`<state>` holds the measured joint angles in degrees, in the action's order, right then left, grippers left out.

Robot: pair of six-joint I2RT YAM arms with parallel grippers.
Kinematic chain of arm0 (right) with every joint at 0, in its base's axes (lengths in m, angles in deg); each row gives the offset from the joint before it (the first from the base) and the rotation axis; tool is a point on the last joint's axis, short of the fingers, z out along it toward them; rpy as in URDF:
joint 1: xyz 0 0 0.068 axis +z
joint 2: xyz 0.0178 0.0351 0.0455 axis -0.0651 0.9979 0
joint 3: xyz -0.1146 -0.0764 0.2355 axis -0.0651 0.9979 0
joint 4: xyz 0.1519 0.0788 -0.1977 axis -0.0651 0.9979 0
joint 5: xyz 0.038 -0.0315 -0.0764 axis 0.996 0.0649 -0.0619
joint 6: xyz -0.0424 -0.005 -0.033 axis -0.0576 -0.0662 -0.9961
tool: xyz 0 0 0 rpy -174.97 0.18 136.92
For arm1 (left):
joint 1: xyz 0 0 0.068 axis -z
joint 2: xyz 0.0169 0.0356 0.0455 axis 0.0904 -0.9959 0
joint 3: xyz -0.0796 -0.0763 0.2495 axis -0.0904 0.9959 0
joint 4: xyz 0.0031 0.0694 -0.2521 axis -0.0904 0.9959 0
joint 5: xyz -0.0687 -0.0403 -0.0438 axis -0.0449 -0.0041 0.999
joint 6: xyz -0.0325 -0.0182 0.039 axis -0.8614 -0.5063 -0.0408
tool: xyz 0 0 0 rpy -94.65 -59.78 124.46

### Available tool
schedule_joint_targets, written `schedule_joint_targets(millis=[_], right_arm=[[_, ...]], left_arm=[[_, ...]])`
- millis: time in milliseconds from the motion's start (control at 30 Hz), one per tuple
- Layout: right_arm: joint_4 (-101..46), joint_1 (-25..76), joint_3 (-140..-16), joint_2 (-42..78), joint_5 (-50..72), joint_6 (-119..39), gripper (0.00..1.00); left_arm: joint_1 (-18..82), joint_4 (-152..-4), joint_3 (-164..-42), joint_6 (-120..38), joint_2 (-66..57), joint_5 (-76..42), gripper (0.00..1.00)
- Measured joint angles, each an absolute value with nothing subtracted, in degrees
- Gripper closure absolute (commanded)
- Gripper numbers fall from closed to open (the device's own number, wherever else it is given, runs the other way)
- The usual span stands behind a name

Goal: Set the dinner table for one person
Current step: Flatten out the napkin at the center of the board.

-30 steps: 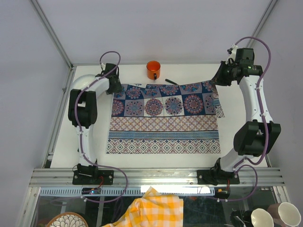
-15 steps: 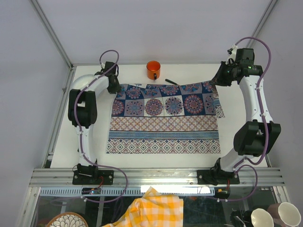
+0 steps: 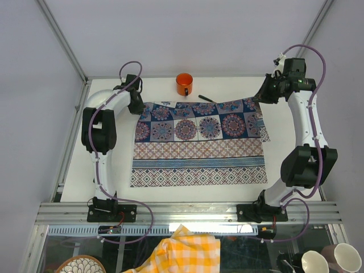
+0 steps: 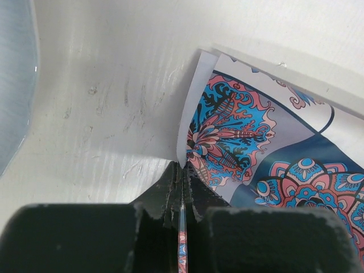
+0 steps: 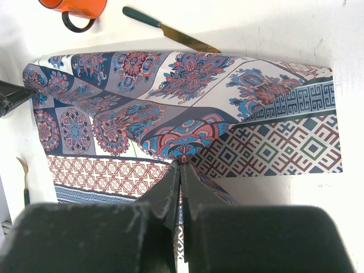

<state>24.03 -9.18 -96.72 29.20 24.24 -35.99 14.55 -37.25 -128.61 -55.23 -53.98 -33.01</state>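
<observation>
The blue-and-purple patterned cloth (image 3: 196, 142) lies spread on the white dinner table (image 3: 170, 196). My left gripper (image 3: 138, 104) is shut on the cloth's far left corner (image 4: 187, 159). My right gripper (image 3: 263, 96) is shut on the far right corner (image 5: 183, 162), holding it lifted so the cloth drapes below. An orange mug (image 3: 184, 84) stands at the far edge; it also shows in the right wrist view (image 5: 77, 8). A knife with a dark green handle (image 5: 165, 31) lies just beyond the cloth's far edge.
Aluminium frame rails (image 3: 187, 211) run along the near edge. Below them lie a yellow checked cloth (image 3: 182, 250), a patterned bowl (image 3: 79, 265) and cups (image 3: 333, 259). A thin utensil (image 5: 25, 182) lies left of the cloth in the right wrist view.
The cloth has shifted slightly to the right. The left gripper has closed on its corner; the right gripper stays shut on its corner.
</observation>
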Motion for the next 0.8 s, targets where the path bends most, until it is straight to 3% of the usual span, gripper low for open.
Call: schedule_joint_targets(millis=[300,667,800], right_arm=[[23.1,-9.7,-96.7,28.1,24.5,-35.9,1.0],[21.1,-13.1,-100.4,19.1,24.6,-33.8,1.0],[20.5,-14.8,-102.5,16.9,25.2,-33.0,1.0]], left_arm=[[14.6,-30.5,-132.5,-55.4,-49.5,-31.9,1.0],[14.9,-20.7,-150.5,-55.6,-26.6,-30.3,1.0],[14.4,-18.5,-151.8,-55.6,-18.7,-32.2,1.0]])
